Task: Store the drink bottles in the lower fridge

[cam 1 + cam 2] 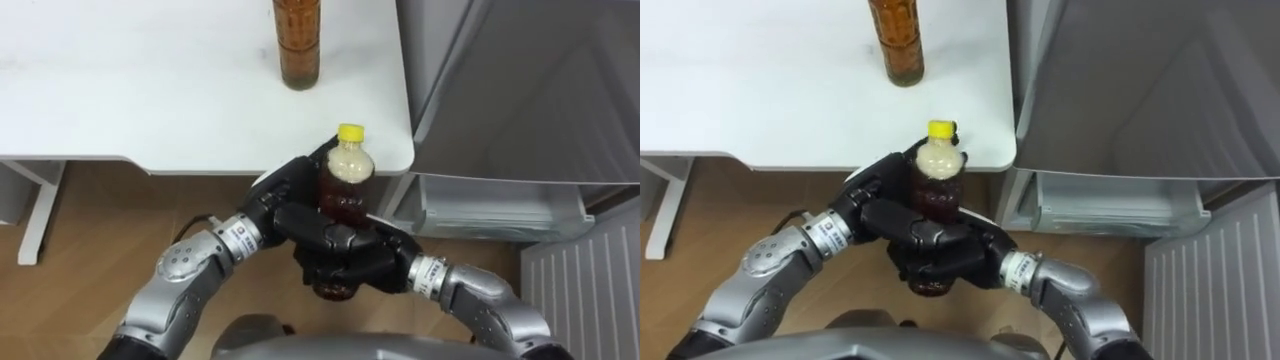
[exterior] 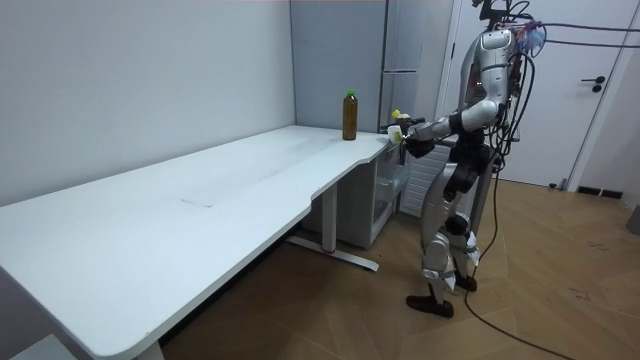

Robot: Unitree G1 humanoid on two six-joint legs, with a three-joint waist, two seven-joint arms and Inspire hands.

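Observation:
A small bottle of dark drink with a yellow cap (image 1: 345,180) (image 1: 936,178) is held upright in front of my chest, off the table's near corner. My left hand (image 1: 290,195) (image 1: 880,195) is opening to let go of it and my right hand (image 1: 350,262) (image 1: 940,258) is curled round its lower half from the right. In the room view the yellow-capped bottle (image 2: 398,122) shows at the table's end, held out in front of me. A taller bottle of amber drink (image 1: 297,42) (image 1: 895,40) (image 2: 350,115) stands on the white table (image 1: 150,90) near its right end.
The fridge (image 1: 520,90) (image 2: 400,60) stands just right of the table, with its lower compartment (image 1: 500,205) open and a pale drawer showing inside. Wood floor lies below. I stand at the table's end beside the fridge.

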